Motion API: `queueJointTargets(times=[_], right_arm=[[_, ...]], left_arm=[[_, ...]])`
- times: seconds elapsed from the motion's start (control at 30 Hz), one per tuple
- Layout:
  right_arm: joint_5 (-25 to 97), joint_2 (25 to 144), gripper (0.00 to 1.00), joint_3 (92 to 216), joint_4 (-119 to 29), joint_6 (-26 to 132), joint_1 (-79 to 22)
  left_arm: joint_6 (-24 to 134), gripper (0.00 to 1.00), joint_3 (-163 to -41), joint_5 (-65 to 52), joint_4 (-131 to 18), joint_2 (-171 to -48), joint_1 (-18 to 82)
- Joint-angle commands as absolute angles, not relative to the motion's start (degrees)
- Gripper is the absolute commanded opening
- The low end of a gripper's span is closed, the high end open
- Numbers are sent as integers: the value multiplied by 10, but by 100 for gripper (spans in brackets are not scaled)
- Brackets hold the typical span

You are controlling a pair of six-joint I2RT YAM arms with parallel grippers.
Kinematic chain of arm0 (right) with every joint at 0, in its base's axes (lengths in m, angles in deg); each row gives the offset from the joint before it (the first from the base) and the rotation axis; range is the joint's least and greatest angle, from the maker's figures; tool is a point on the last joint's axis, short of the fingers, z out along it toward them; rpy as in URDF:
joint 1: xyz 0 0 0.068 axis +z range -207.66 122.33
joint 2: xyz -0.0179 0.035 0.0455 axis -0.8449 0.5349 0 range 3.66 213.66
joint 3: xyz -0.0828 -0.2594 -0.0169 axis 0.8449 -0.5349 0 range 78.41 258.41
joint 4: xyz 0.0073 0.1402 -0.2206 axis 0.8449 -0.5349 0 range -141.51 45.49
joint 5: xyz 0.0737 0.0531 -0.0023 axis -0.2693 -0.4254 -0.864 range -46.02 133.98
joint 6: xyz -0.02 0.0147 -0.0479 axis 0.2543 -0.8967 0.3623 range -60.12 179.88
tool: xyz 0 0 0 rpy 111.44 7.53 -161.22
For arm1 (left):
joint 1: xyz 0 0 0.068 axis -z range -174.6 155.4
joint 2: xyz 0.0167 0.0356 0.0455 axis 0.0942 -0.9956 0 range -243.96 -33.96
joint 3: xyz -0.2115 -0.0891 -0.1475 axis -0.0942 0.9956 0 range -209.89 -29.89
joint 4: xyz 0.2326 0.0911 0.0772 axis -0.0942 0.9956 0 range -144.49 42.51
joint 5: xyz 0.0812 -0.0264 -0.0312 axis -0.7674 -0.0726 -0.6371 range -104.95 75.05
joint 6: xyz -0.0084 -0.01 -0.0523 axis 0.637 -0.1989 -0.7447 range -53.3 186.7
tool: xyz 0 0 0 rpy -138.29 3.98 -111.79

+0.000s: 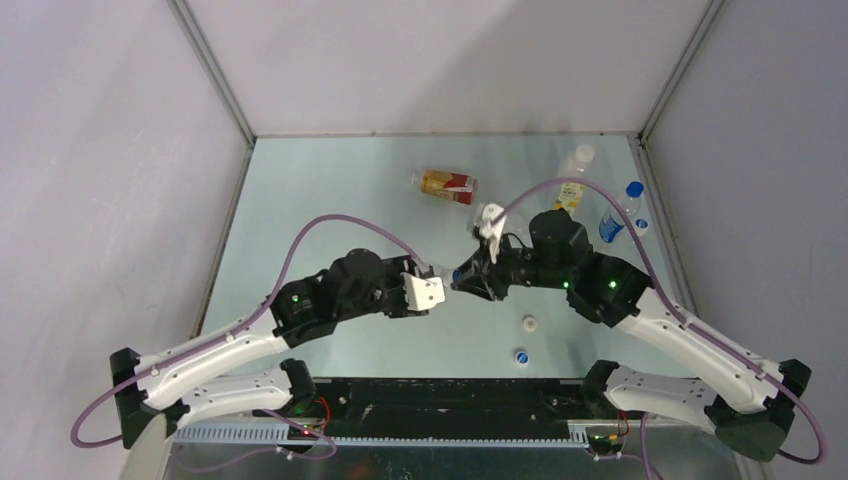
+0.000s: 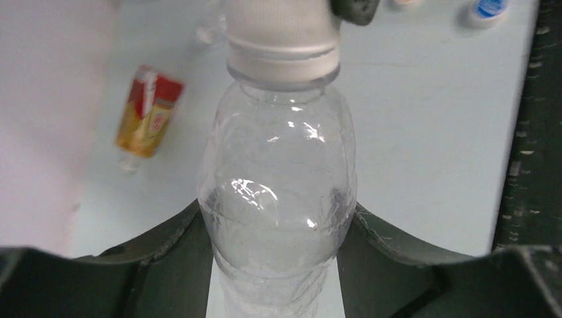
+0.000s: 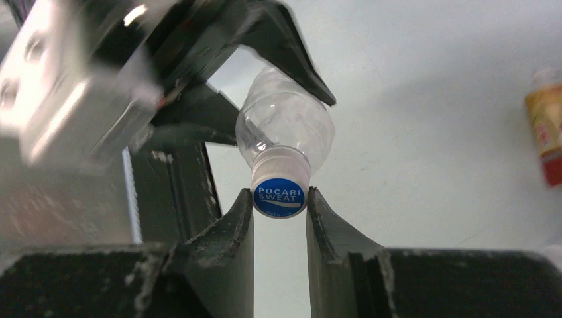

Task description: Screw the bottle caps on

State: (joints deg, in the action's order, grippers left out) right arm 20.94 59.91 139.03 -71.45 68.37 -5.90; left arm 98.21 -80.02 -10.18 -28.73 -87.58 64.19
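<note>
A pale blue-green table top point(image 1: 330, 180) forms the floor of a plain booth, closed in by 3 matte grey-white walls: the left wall point(image 1: 100, 150), the back wall point(image 1: 440, 60) and the right wall point(image 1: 770, 120). 2 slim metal struts point(image 1: 212, 70) run up the back corners where the walls meet. The light is even and diffuse, leaving only soft shadows on the table top, and along its near edge lie a black strip point(image 1: 450, 400) and a slotted grey cable duct point(image 1: 400, 436).
</note>
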Motion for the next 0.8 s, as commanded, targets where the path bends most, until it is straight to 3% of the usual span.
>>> queueJointTargets(times=[0.0,0.13,0.33,0.4,0.43,0.47,0.5,0.63,0.77], right_arm=[[298,636,0,1416,-622,363,-82],[287,662,0,1416,-631,132,-121],[292,664,0,1416,-618,108,-128],[296,648,16,1416,-610,183,-128],[296,642,34,1416,-609,212,-128],[286,633,42,1416,-607,285,-128],[278,627,57,1416,-608,323,-128],[228,596,72,1416,-635,536,-128],[128,564,76,1416,-673,735,-118]], left_arm=[[1022,0,-781,-269,-431,-854,697],[1091,0,-742,-371,-494,-851,750],[1128,0,-704,-443,-541,-859,779],[1113,0,-700,-415,-531,-852,766],[1103,0,-702,-400,-509,-845,748],[1078,0,-710,-357,-494,-841,738],[1067,0,-715,-332,-462,-834,714],[1025,0,-747,-191,-379,-826,659],[998,0,-782,-51,-322,-832,613]])
